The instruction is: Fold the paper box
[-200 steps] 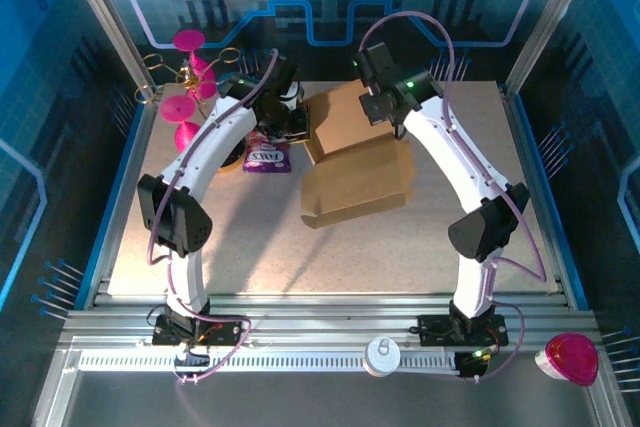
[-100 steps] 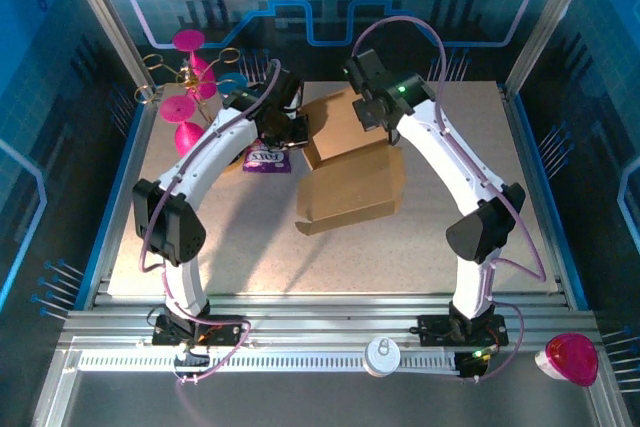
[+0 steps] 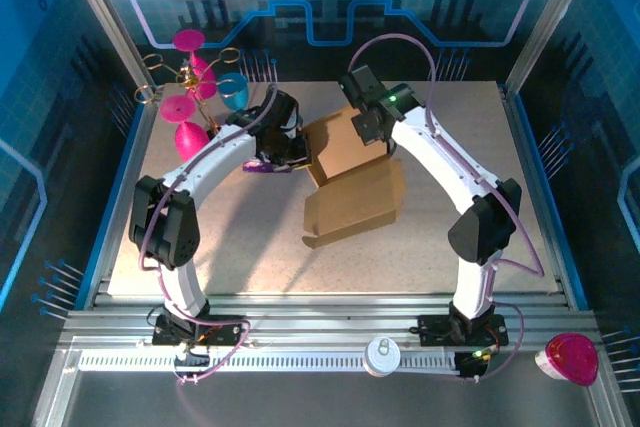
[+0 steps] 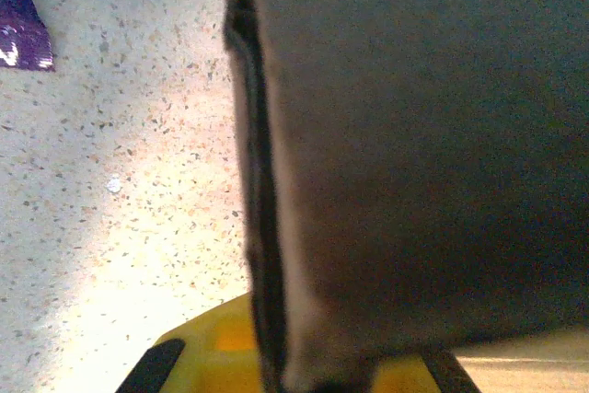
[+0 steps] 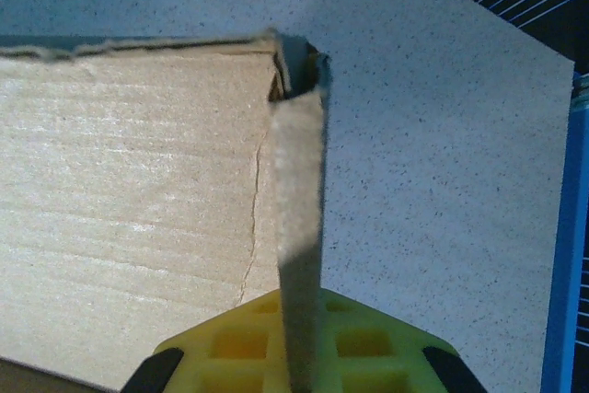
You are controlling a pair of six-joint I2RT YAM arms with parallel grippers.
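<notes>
Toward the far middle of the table (image 3: 200, 247) sits the paper box (image 3: 352, 205), its back panel raised. The left gripper (image 3: 297, 150) pinches a panel on the box's left side, and the right gripper (image 3: 372, 135) pinches a flap at the back right. Just left lies 1 purple packet (image 3: 262, 165).

**One high view, two close views on the paper box**

The top external camera looks down from high above the near side of the paper box (image 3: 355, 202), far enough back to take in the whole box and the table (image 3: 250, 237) around it. The left wrist camera sits hard against the box's left side, facing along a blurred panel. The right wrist camera looks closely along an upright edge at the box's far side. All three views share the box and the speckled tabletop beside it.
</notes>
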